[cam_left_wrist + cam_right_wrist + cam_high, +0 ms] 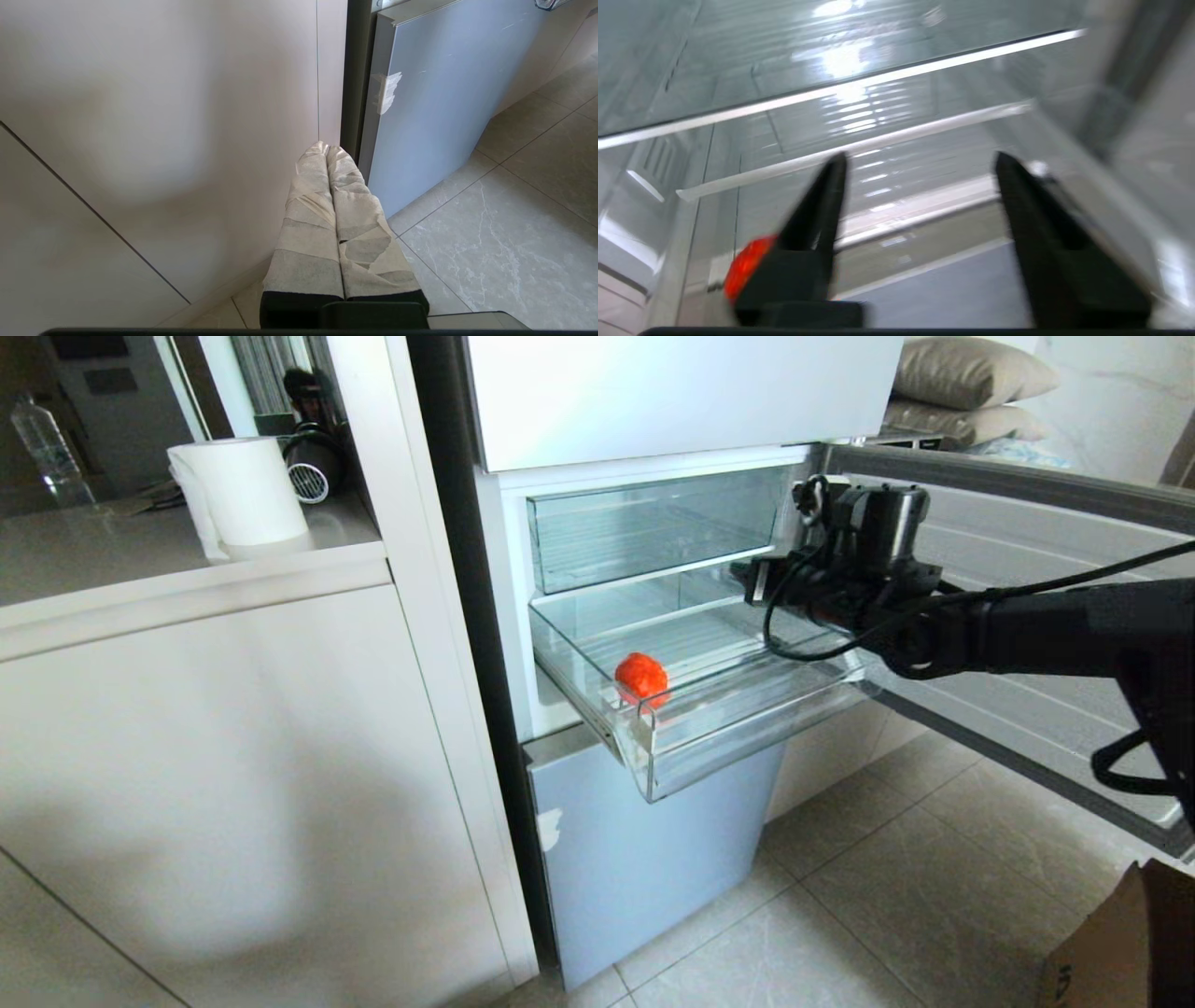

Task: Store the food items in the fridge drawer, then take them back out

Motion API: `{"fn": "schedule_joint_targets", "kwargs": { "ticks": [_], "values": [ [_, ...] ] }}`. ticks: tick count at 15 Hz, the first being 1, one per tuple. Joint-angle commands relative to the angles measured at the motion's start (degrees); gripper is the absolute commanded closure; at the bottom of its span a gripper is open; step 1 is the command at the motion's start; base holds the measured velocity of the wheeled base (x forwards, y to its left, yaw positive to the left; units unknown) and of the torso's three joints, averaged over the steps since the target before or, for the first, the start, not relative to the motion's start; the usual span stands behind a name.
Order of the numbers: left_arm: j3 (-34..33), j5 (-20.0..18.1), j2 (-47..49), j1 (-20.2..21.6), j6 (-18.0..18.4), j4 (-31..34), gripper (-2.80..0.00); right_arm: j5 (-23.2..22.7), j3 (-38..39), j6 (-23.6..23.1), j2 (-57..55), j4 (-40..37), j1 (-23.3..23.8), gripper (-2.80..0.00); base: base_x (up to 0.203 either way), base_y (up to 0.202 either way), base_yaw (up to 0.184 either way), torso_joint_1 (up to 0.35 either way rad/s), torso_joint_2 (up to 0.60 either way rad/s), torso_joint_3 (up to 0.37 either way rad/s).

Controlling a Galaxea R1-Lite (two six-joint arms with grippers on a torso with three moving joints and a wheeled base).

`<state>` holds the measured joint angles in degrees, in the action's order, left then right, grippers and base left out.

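One red-orange food item (pixel 641 676) lies in the front left corner of the pulled-out clear fridge drawer (pixel 747 733). In the right wrist view the same food item (pixel 747 266) shows partly behind one finger. My right gripper (pixel 920 161) hovers over the drawer's right side, open, with nothing between its black fingers. In the head view the right gripper (pixel 752 581) is at the drawer's back right, its fingertips mostly hidden by the wrist. My left gripper (pixel 326 147) hangs low beside the cabinet, its taped fingers pressed together and empty.
A clear flat-fronted bin (pixel 653 527) sits just above the drawer. The open fridge door (pixel 1046 616) stands to the right, behind my right arm. A pale blue lower door panel (pixel 644 859) is below the drawer. White cabinet (pixel 233 775) is on the left. A cardboard box corner (pixel 1134 943) sits at bottom right.
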<state>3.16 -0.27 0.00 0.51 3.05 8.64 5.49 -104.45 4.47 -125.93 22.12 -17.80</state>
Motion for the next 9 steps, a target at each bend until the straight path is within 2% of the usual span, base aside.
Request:
{"fn": "schedule_joint_targets", "kwargs": {
  "ticks": [1,6,8,9],
  "values": [
    [0.07,0.00,0.09,0.02,0.02,0.06,0.00,1.05,9.96,-0.13,13.16,0.27,-0.05,0.00,0.000,0.000,0.000,0.000,0.00,0.000],
    [0.07,0.00,0.09,0.02,0.02,0.06,0.00,4.53,40.11,-0.53,42.55,0.40,0.02,0.00,0.000,0.000,0.000,0.000,0.00,0.000],
    [0.09,0.00,0.09,0.02,0.02,0.06,0.00,8.64,50.73,-0.63,53.47,0.31,0.04,0.00,0.000,0.000,0.000,0.000,0.00,0.000],
    [0.00,0.00,0.09,0.02,0.02,0.06,0.00,12.33,55.29,-0.68,57.99,0.31,0.05,0.00,0.000,0.000,0.000,0.000,0.00,0.000]
  ]
}}
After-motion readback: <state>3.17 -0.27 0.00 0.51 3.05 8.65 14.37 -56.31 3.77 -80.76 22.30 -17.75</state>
